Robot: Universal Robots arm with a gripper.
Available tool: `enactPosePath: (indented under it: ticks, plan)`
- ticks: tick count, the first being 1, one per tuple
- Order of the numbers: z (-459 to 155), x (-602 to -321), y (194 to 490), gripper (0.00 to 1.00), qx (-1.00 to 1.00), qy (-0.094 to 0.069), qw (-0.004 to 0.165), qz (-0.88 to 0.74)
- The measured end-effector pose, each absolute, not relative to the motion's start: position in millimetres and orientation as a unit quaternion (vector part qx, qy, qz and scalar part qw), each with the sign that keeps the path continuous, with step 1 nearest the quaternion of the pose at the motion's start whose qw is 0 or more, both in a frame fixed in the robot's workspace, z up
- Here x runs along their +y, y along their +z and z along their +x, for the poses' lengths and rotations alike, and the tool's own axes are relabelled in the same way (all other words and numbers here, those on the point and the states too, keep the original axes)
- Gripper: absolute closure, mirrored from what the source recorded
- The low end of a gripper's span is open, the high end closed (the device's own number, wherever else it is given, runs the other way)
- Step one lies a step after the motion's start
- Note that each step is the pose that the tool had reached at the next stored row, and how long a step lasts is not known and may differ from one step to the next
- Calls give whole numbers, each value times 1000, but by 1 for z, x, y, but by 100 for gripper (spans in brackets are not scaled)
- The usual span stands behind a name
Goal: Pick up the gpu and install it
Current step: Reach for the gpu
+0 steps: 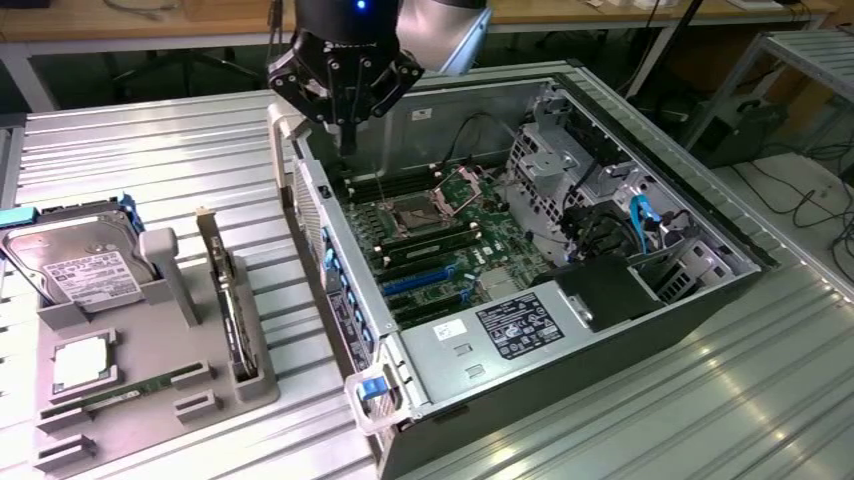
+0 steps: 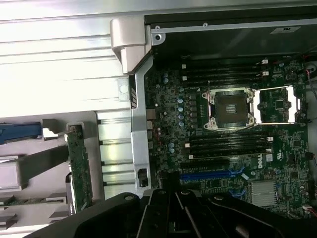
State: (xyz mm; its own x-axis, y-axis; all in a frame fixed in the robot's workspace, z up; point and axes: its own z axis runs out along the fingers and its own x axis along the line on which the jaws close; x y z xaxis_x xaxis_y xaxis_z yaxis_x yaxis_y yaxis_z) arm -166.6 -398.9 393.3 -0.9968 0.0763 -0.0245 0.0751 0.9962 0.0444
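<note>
Gripper in the exterior view hangs over the far edge of the open computer case, above the upper end of the motherboard. Its fingers are drawn fully together with nothing between them. The gpu stands on edge in a slot of the grey holder. That holder lies on the ribbed desk beside the case, on the exterior view's left, well apart from the gripper. A hard drive sits in the same holder, farther from the case than the gpu.

In the wrist view, the gripper is a dark closed shape over the motherboard, near a blue slot. The gpu shows its green board outside the case's metal wall, untouched.
</note>
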Motion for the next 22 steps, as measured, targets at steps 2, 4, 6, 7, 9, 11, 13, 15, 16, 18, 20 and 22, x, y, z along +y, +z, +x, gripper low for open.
enactPosePath:
  ticks: [2, 4, 6, 7, 9, 11, 13, 15, 16, 18, 20, 22]
  plan:
    - [-170, -399, 393, 89, 999, 22, 13, 38]
    - [-174, -399, 393, 89, 999, 22, 13, 38]
    - [-177, -399, 393, 89, 999, 22, 13, 38]
    - [-179, -399, 393, 89, 999, 22, 13, 38]
    - [-182, -399, 393, 89, 999, 22, 13, 38]
    - [-184, -399, 393, 89, 999, 22, 13, 38]
    - [-187, -399, 393, 89, 999, 22, 13, 38]
    - [-190, -399, 393, 89, 999, 22, 13, 38]
    - [-191, -399, 393, 89, 999, 22, 13, 38]
    - [-194, -399, 393, 89, 999, 22, 13, 38]
    - [-197, -399, 393, 89, 999, 22, 13, 38]
    - [-199, -399, 393, 89, 999, 22, 13, 38]
